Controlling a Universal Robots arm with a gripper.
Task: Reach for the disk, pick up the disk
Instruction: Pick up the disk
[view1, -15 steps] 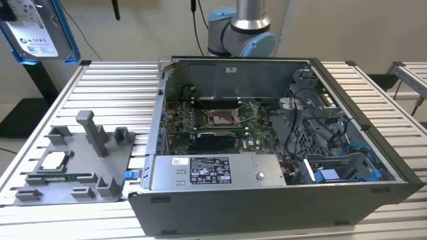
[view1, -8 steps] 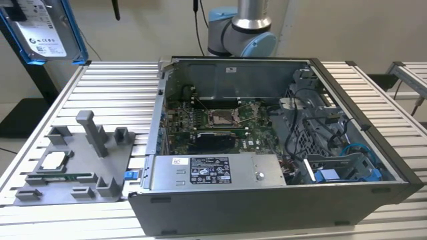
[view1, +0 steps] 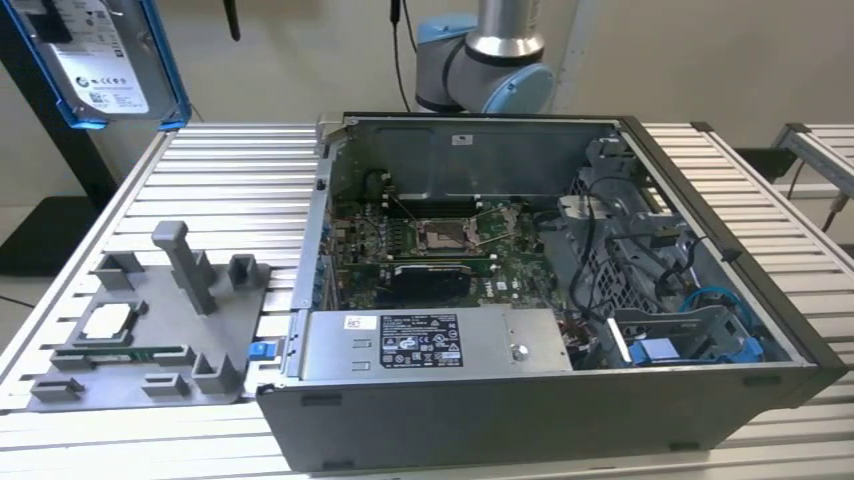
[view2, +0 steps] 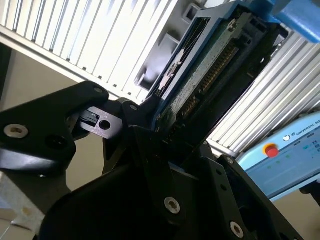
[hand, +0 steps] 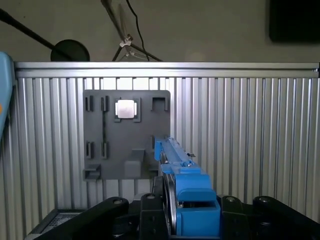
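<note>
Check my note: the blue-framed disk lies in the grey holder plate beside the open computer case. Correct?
No. The disk is not in the grey holder plate; the gripper is shut on it, above the table, as the first wrist view shows. The rest holds.

From here, the disk (view1: 107, 62) hangs high at the exterior view's left, its top sliced off by the picture's edge and its label print too small to read. The arm (view1: 487, 70) is cut off at that same edge, and the near wall of the computer case (view1: 534, 425) ends just above the bottom. In the first wrist view the disk (hand: 172, 160) stands edge-on. Its near end is swallowed by the black gripper (hand: 186, 207) clamping it, and it covers one corner of the grey fixture plate (hand: 107, 150).
</note>
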